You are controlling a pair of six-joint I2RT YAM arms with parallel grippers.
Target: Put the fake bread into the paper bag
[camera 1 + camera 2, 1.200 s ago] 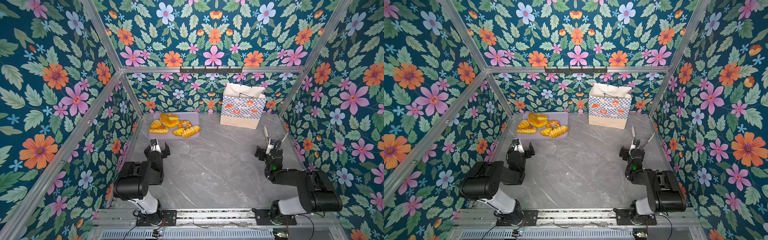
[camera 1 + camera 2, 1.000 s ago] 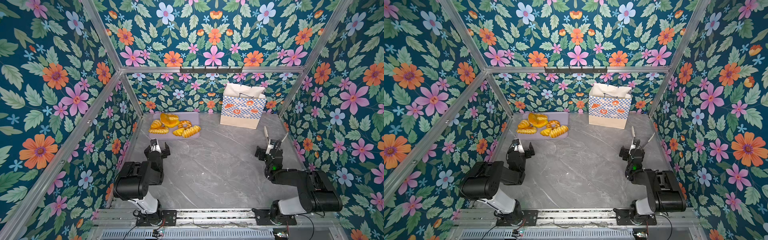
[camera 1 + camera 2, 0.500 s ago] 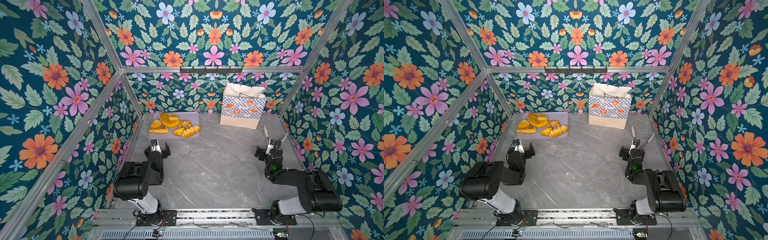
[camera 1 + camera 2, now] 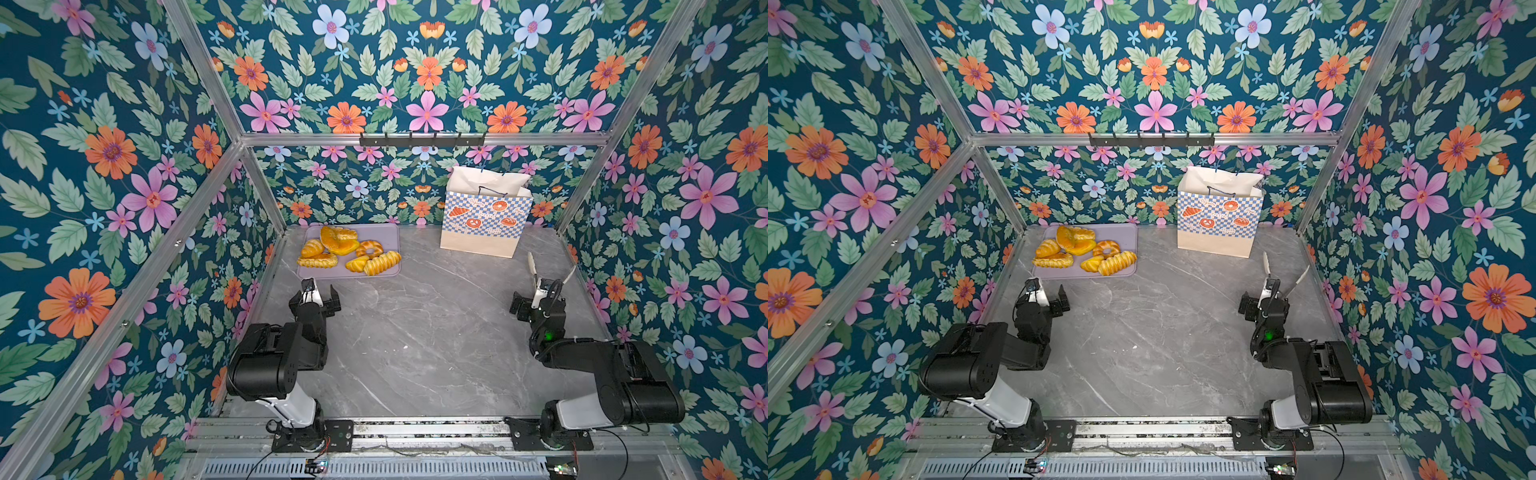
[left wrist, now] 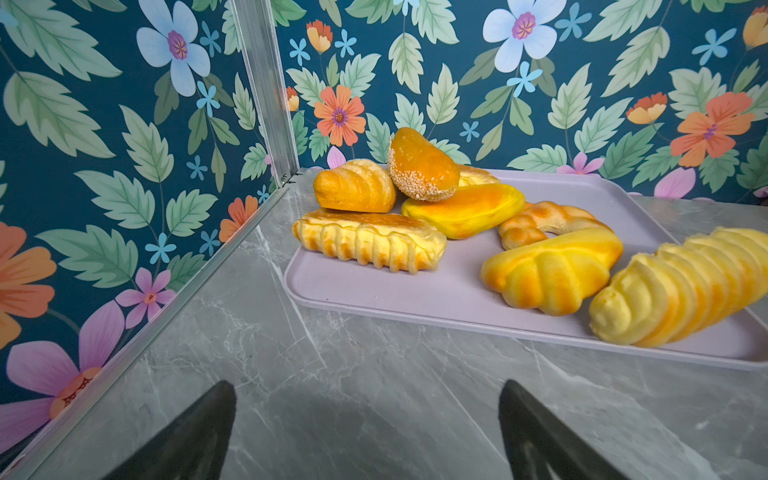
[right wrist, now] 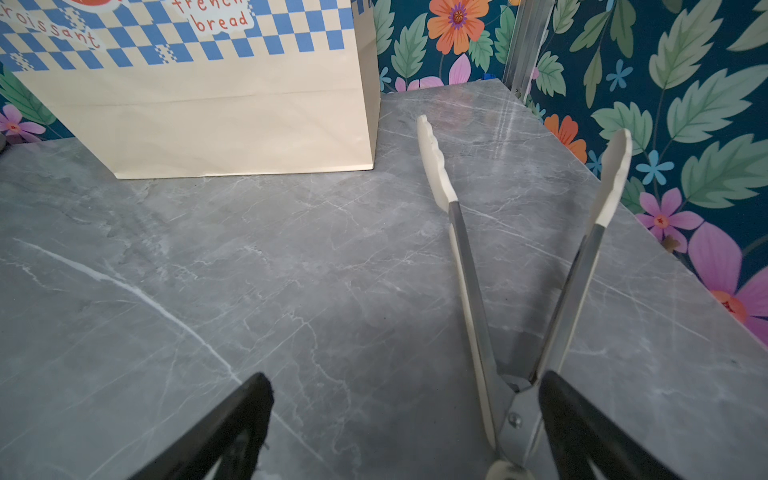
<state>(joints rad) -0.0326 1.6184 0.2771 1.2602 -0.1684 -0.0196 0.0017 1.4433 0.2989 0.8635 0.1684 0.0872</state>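
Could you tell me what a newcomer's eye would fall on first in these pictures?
Probably the loud floral walls all around, then the glossy golden fake bread heaped on a lilac tray at the back left. The checkered paper bag stands upright at the back right, and white-tipped tongs lie splayed open by the open right gripper.

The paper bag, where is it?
In both top views the paper bag stands back right on the table, by the flowered wall, right of the tray of fake bread.
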